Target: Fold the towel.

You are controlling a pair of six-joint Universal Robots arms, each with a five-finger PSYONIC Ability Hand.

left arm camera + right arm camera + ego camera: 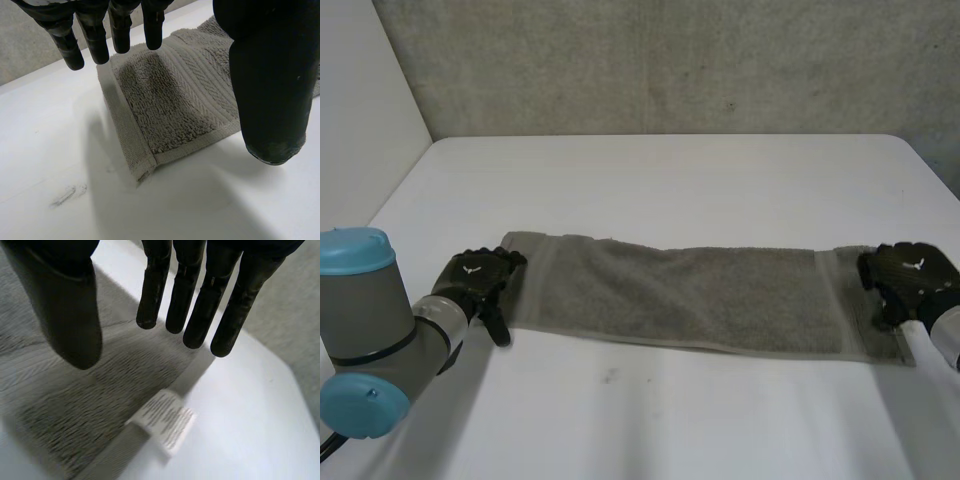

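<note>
The grey towel [680, 295] lies spread flat across the white tabletop [660, 180]; the left hand [480, 275], fingers straight and holding nothing, is at its left end; the right hand [910, 275], likewise unclenched, is at its right end, near the white label [165, 421].

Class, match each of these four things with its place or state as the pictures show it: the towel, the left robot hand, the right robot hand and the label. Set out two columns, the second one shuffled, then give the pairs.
Column one:
1 towel
2 left robot hand
3 right robot hand
4 label

Column two:
a white, sticking out from the towel's edge
b open, at the towel's left end
c grey, spread in a long strip on the table
d open, at the towel's right end

Pairs: 1-c; 2-b; 3-d; 4-a
</note>
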